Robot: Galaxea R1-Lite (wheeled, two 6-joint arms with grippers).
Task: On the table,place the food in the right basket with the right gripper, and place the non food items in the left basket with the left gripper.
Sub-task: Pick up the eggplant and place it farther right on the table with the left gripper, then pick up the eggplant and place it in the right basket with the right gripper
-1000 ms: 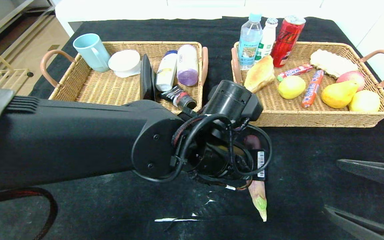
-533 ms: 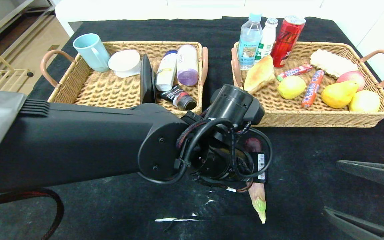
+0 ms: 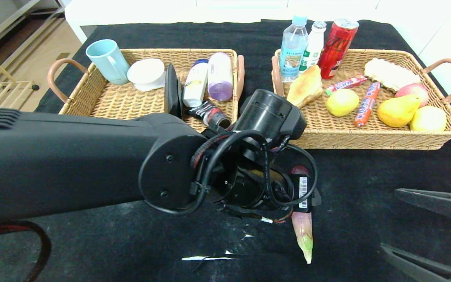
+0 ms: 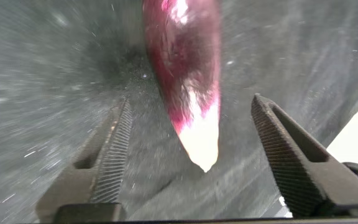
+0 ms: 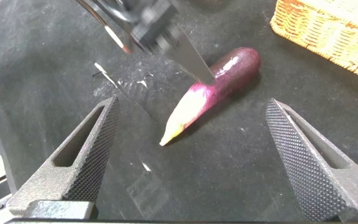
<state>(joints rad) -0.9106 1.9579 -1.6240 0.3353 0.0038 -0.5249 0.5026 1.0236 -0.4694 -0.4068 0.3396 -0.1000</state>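
Eggplant (image 3: pixel 303 231) lies on the table (image 3: pixel 366 176) near the middle, long axis running near to far, pale tip nearest. Left tool (image 4: pixel 191 155) hovers spread astride it, gripping nothing. Right tool (image 5: pixel 207 162), spread wide at near right, is my pick for food.

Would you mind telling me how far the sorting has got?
Done: both baskets look filled, left basket and right basket. In hand: nothing; the open left gripper straddles the eggplant on the table. Left: the open right gripper must basket it.
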